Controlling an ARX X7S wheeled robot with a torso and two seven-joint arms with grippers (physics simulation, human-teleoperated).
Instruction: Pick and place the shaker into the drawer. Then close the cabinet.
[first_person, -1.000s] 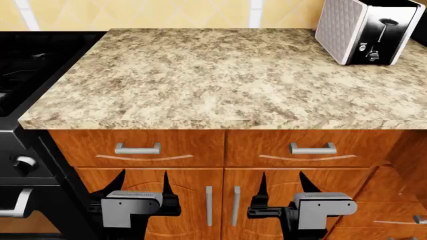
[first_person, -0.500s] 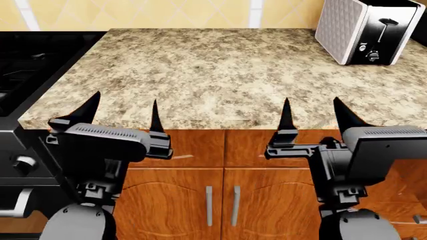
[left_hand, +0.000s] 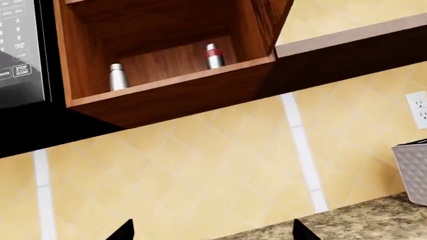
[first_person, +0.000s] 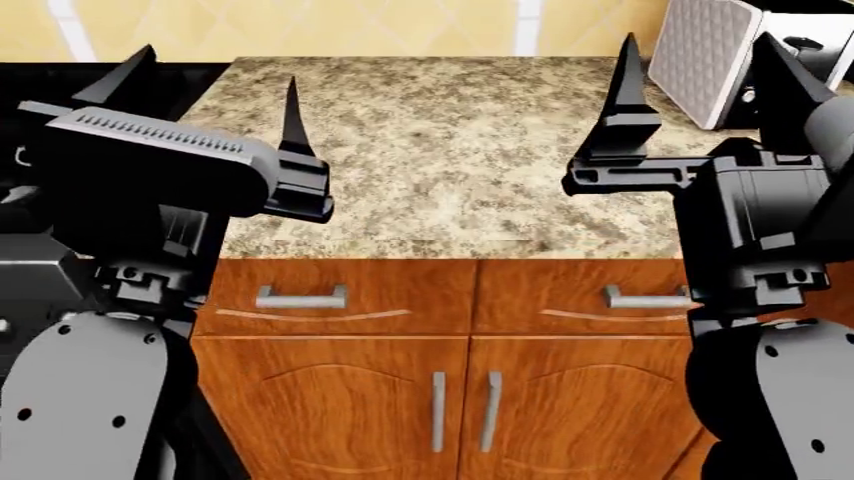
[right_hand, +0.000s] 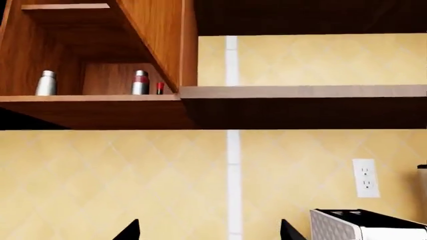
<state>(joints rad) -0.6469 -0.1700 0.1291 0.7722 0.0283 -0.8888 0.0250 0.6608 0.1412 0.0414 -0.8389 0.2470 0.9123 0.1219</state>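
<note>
Left pincer (first_person: 211, 95) and right pincer (first_person: 694, 80) both released, empty above the speckled beige granite countertop (first_person: 454, 150); advise reaching the silver red-banded shaker (left_hand: 213, 56) squarely.

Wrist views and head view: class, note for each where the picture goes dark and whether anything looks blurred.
Left wrist view: sharp; the open wall cabinet has a black underside. Right wrist view: sharp; the shelf beside the cabinet is dark beneath, and the tiled wall is evenly lit. Head view: the countertop is evenly lit, without glare or blur.
</note>
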